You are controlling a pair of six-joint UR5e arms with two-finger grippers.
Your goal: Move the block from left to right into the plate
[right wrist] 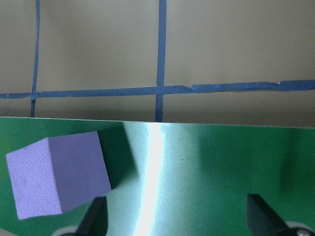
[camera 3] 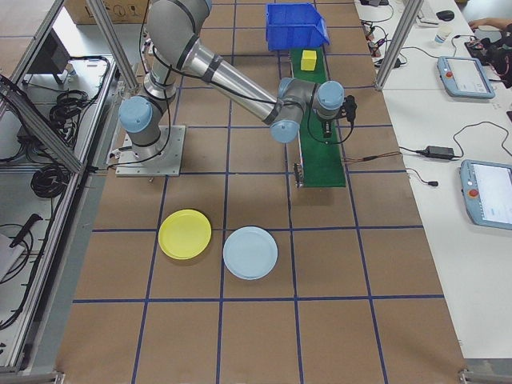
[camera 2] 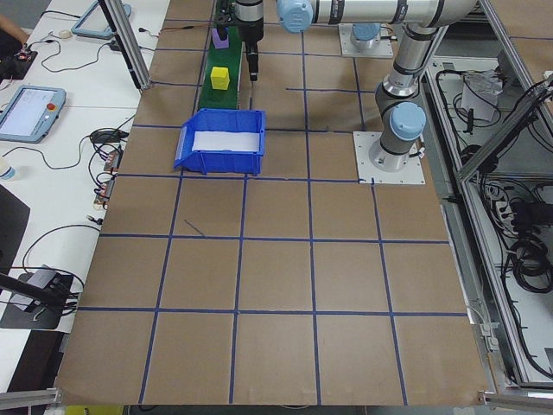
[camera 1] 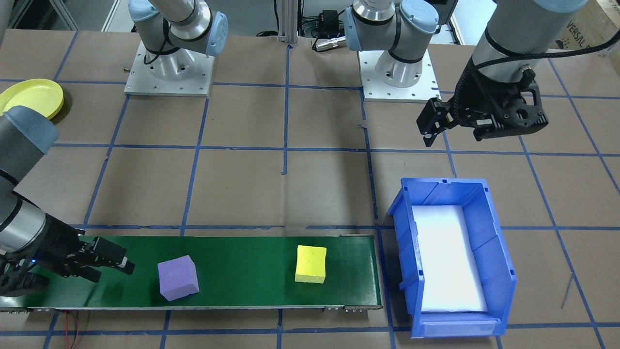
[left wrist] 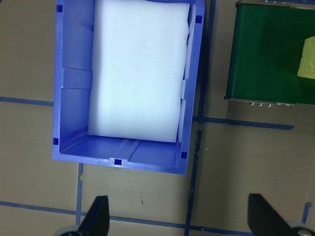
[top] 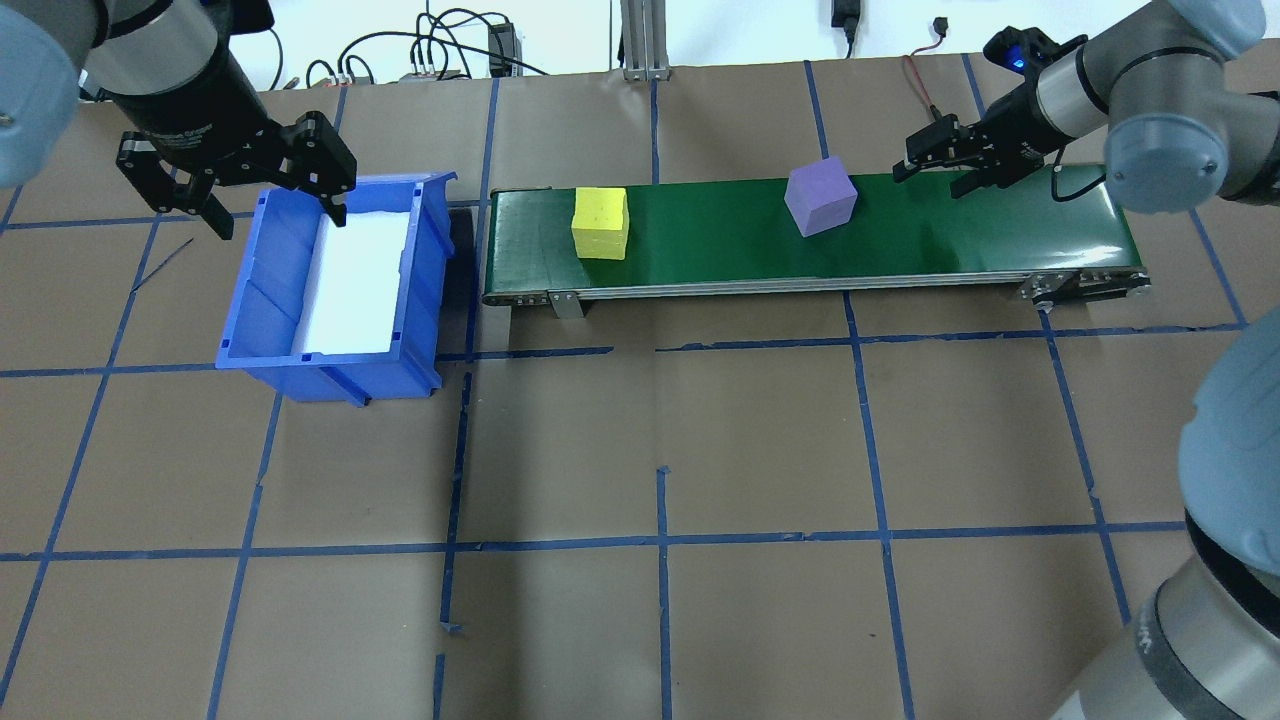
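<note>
Sitting on the green conveyor belt point(top: 900, 235), toward its right half in the overhead view: the purple block point(top: 821, 196), turned a little askew to the belt's edges. Farther toward the belt's left end, near the blue bin point(top: 262, 300): a yellow block point(top: 600, 222), square to the belt. Well apart from both, on the counter point(camera 3: 256, 320) beyond the belt's end: a yellow plate point(camera 3: 185, 234) and a pale blue plate point(camera 3: 250, 252), side by side.

Right gripper point(top: 945, 160) hovering low over the belt just beside the purple block, spread wide, holding nothing. Left gripper point(top: 270, 195) above the far rim of the bin, likewise wide and empty.

Judging by the matte, faintly pitted faces: most likely foam, so light, a bit yielding, not slippery and not fragile. Little squeezing needed; too hard a pinch likely to dent it rather than break it. Best taken across two opposite flat side faces, around mid-height, with the jaws first turned to match the block's skew so the pads meet faces and not corners. Grabbing on the diagonal risks twisting or flicking so light a piece along the smooth belt. Once lifted, easy to carry over to a plate; which plate is meant cannot be told from the task line.
</note>
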